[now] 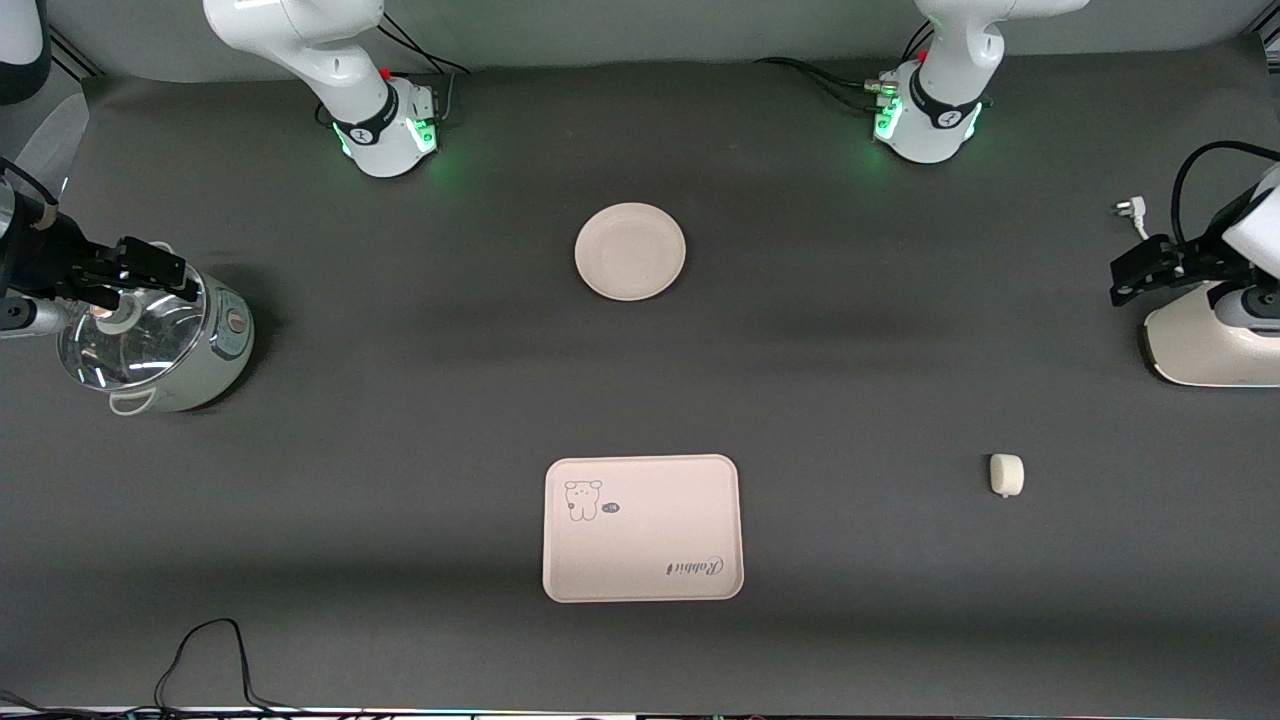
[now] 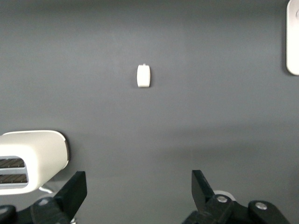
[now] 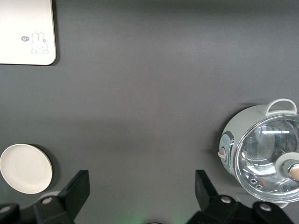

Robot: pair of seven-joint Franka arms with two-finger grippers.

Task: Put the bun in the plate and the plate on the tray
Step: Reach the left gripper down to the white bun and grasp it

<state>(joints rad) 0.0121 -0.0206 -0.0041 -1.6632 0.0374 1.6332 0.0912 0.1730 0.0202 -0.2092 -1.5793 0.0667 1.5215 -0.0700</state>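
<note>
The round cream plate (image 1: 630, 251) (image 3: 25, 168) lies bare on the dark table between the two arm bases. The rectangular tray (image 1: 642, 528) (image 3: 23, 32) with its animal drawing lies nearer to the front camera than the plate, with nothing on it; its edge (image 2: 293, 37) shows in the left wrist view. The small off-white bun (image 1: 1006, 475) (image 2: 144, 76) sits on the table beside the tray, toward the left arm's end. My left gripper (image 1: 1130, 275) (image 2: 138, 179) hangs open over the toaster, holding nothing. My right gripper (image 1: 165, 270) (image 3: 140, 179) hangs open over the pot, holding nothing.
A pale green pot with a glass lid (image 1: 170, 340) (image 3: 261, 154) stands at the right arm's end. A white toaster (image 1: 1210, 345) (image 2: 32, 158) stands at the left arm's end, a plug (image 1: 1128, 210) beside it. A black cable (image 1: 210, 660) loops at the front edge.
</note>
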